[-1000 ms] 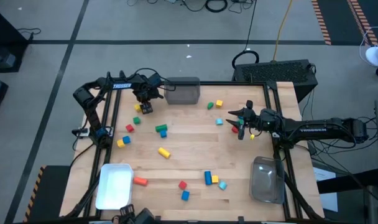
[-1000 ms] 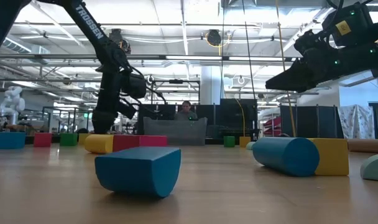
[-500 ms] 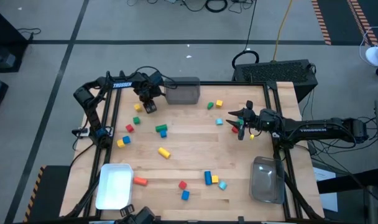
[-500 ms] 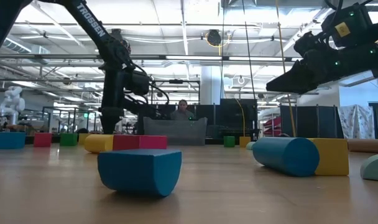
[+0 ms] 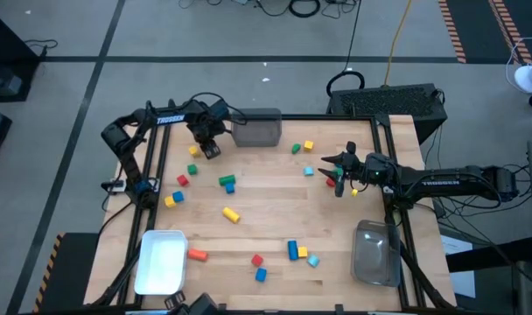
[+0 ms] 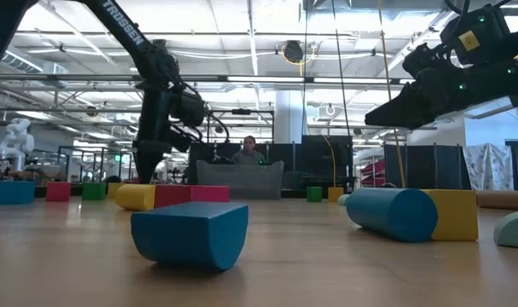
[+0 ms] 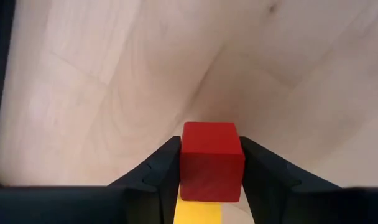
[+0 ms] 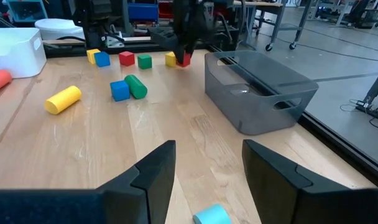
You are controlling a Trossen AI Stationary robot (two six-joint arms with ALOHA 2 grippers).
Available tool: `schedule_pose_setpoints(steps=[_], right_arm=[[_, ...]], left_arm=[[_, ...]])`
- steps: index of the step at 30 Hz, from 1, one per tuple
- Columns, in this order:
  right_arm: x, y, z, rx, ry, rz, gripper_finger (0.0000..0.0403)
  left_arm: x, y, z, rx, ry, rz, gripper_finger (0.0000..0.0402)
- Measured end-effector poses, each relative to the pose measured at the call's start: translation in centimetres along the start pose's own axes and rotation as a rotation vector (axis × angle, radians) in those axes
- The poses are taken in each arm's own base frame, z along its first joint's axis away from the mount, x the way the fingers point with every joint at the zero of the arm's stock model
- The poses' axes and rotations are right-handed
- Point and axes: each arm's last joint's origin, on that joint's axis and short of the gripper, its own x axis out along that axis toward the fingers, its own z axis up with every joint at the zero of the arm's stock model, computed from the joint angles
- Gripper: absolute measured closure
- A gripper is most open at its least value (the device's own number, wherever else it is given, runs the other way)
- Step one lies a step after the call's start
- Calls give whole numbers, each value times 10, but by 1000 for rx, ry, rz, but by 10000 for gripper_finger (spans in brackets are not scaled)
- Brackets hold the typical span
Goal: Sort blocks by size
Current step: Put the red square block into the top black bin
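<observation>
Two fingers of the left gripper (image 7: 211, 180) are pinching a red cube (image 7: 211, 162) at the table's (image 5: 275, 210) far left corner, beside the grey bin (image 5: 256, 129), with a yellow block (image 7: 198, 213) near it. The right gripper (image 8: 207, 168) is hovering, fingers spread, above the right side.

Left arm reaches across the table's far-left corner, wrist tilted down – left gripper (image 5: 210, 150) low at the surface, fingers (image 7: 158, 177) closed flat against both sides of a red block (image 7: 211, 162). Right arm stretched in from the right edge, wrist roughly level – right gripper (image 5: 338, 178) held up off the table, fingers (image 8: 153, 171) apart, nothing between them.
</observation>
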Motion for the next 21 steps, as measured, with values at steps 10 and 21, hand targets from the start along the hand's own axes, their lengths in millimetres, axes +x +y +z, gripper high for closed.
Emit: schedule_pose_setpoints(steps=[10, 21], right_arm=[[0, 0, 0, 11, 0, 0, 227], [0, 0, 1, 16, -10, 0, 227]], left_arm=[[-55, -9, -11, -67, -234, 31, 258], [-103, -29, -4, -90, -516, 32, 259]])
